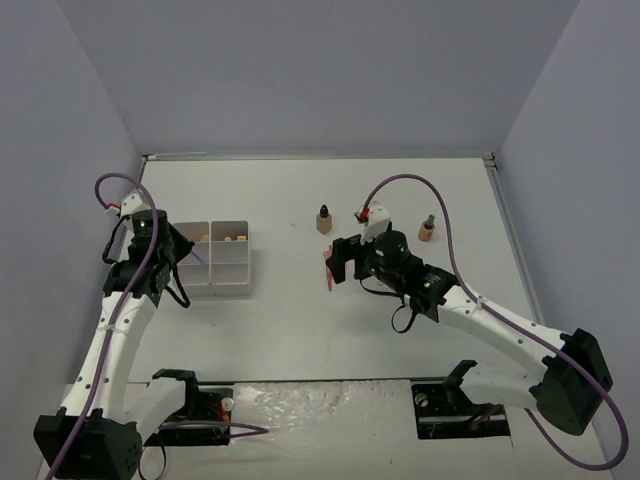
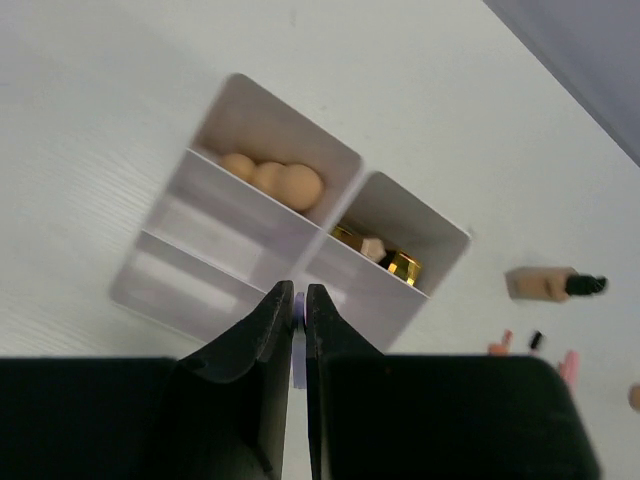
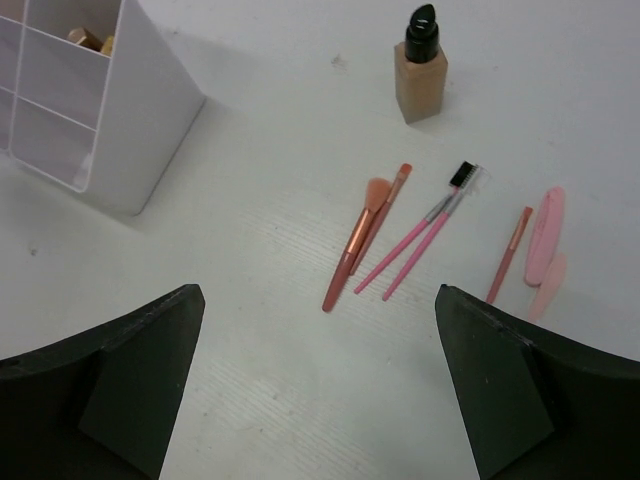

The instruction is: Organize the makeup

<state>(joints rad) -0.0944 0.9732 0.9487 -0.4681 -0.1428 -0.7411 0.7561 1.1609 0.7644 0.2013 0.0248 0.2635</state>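
Sponges (image 2: 275, 182), lipsticks (image 2: 400, 266) in organizer (image 2: 282, 122)

White organizer box (image 2: 180, 235), peach sponges (image 2: 272, 180) and gold lipstick tubes (image 2: 402, 266) seen inside, lilac stick (image 2: 298, 345) within the black left gripper (image 2: 299, 293), tan bottle (image 3: 420, 88) capped in black, pink brushes (image 3: 415, 245) on a white table (image 3: 250, 380).

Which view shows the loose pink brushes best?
Right wrist: the pink brushes lie fully visible, side by side. Top external shows only a pink sliver beside the right gripper; left wrist catches just a few tips at its lower-right edge.
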